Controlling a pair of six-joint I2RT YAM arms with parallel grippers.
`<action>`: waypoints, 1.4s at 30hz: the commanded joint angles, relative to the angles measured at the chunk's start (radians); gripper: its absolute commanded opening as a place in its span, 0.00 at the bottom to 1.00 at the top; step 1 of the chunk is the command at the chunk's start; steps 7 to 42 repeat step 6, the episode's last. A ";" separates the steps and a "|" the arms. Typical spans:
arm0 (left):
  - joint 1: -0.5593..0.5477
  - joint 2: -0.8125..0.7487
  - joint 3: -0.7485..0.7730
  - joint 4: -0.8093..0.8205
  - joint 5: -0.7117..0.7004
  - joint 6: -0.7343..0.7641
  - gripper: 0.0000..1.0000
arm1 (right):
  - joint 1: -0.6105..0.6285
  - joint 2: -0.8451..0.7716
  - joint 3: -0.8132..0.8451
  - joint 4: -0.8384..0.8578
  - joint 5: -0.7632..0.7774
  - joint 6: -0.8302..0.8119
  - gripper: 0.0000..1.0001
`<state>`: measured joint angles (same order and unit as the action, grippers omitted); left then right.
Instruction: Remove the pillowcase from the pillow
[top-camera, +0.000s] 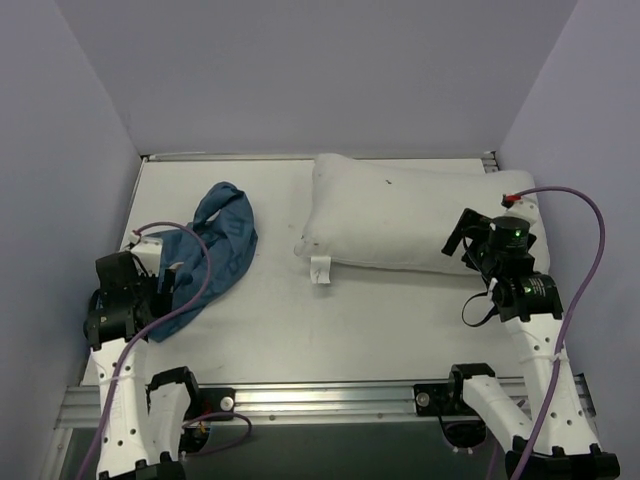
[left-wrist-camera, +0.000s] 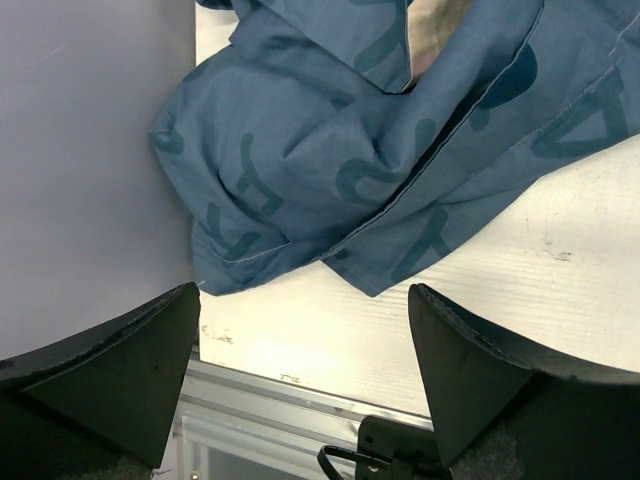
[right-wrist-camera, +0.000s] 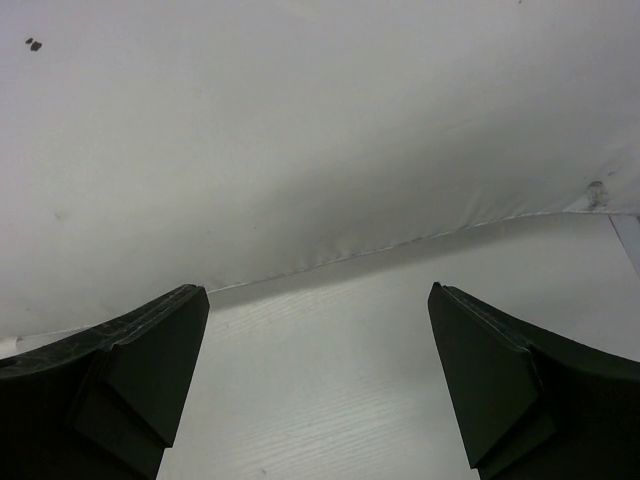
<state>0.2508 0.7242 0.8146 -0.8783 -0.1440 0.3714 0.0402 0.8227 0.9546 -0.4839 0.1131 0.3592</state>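
Note:
The dark blue pillowcase lies crumpled on the left half of the table, off the pillow. The plain white pillow rests at the back right, its small tag hanging off the near left corner. My left gripper hovers at the pillowcase's near-left end, open, nothing between its fingers. In the left wrist view the pillowcase fills the top, beyond the open left gripper. My right gripper is open at the pillow's near right edge. In the right wrist view the pillow lies just past the empty right gripper.
The white table is walled in by lilac panels on the left, back and right. An aluminium rail runs along the near edge between the arm bases. Purple cables loop from each arm; the left one drapes across the pillowcase.

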 joint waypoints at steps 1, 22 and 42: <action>0.019 -0.031 0.005 0.001 0.012 0.001 0.94 | 0.004 -0.028 0.001 0.002 -0.020 -0.023 1.00; 0.027 -0.029 -0.003 0.006 0.011 0.004 0.94 | 0.004 -0.045 -0.004 0.008 -0.039 -0.031 1.00; 0.027 -0.029 -0.003 0.006 0.011 0.004 0.94 | 0.004 -0.045 -0.004 0.008 -0.039 -0.031 1.00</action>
